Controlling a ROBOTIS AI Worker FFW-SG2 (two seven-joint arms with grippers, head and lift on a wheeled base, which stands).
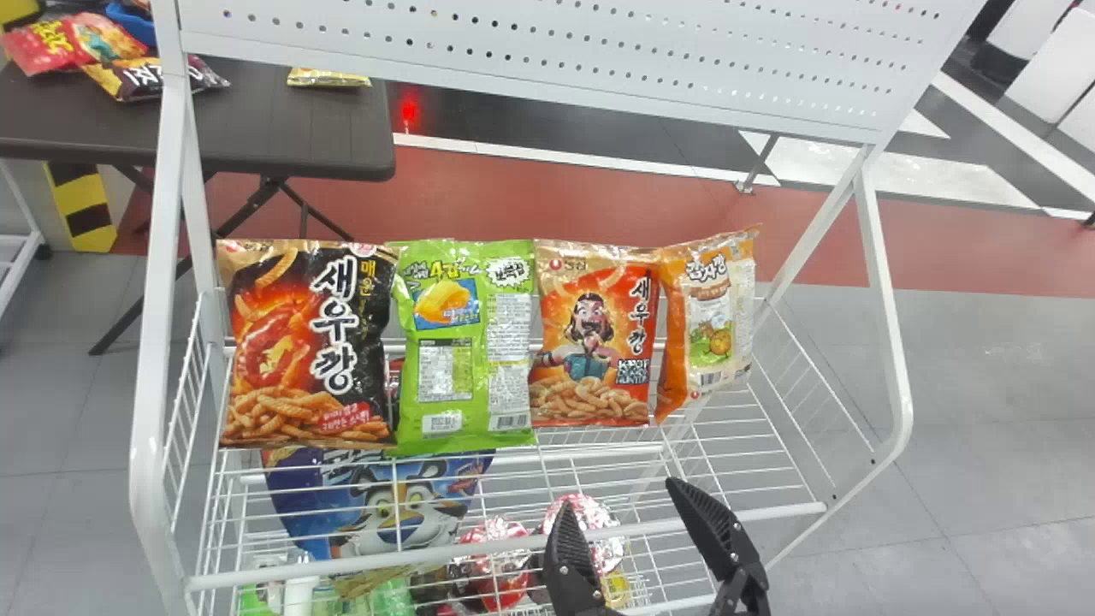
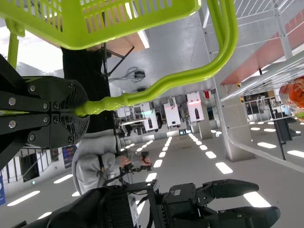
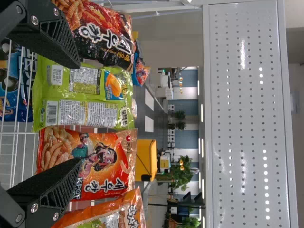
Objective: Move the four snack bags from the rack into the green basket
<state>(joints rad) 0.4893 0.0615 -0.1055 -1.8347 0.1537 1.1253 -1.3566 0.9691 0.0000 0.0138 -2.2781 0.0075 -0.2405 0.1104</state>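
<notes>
Left hand [image 2: 78, 110]: pinching the handle [image 2: 166, 81] of the green basket [image 2: 71, 42].
Right hand [image 1: 619, 494]: spread, at the front of the rack [image 1: 896, 376].
Black snack bag [image 1: 299, 342]: leftmost of four in an upright row on the rack.
Green snack bag [image 1: 462, 342]: second.
Red snack bag [image 1: 599, 342]: third.
Orange snack bag [image 1: 710, 308]: rightmost, turned at an angle.
Desk [image 1: 299, 137]: beyond the rack, at left, bearing packets [image 1: 73, 43].
</notes>
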